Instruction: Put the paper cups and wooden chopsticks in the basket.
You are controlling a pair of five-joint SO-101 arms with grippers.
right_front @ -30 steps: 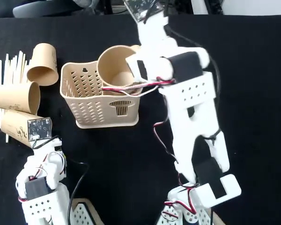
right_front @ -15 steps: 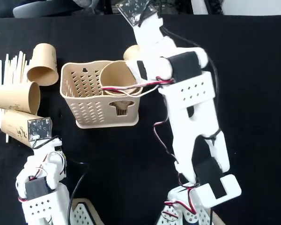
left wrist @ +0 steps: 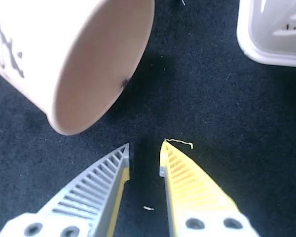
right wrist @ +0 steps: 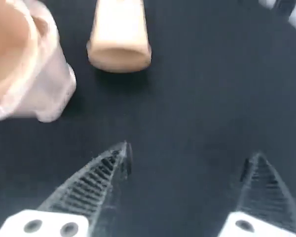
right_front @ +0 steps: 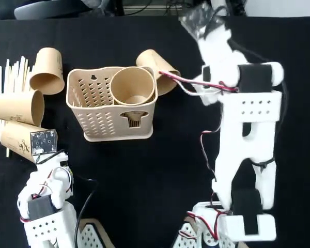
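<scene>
- Fingers (right wrist: 101, 175) of the right end effector (right wrist: 191, 150) are spread wide apart. Nothing is between them, and they hang over the black tabletop (right_front: 144, 175).
- Its wrist view shows a tipped cup (right wrist: 119, 34) lying on its side ahead of the fingertips. A corner of the basket (right wrist: 44, 94) is close beside that cup.
- The left end effector (left wrist: 145, 144) has only a small gap between its grey and yellow fingers. It holds nothing.
- Its wrist view shows the near cup (left wrist: 79, 59) on its side by the grey finger, with its mouth facing the camera.
- The high view shows more. One upright cup (right_front: 133, 86) stands inside the basket (right_front: 93, 116), at its right end.
- The tipped cup (right_front: 157, 64) lies just beside the basket's far right corner.
- Left of the basket, two more cups (right_front: 47, 70) and the near cup (right_front: 15, 139) lie by the wooden chopsticks (right_front: 13, 72).
</scene>
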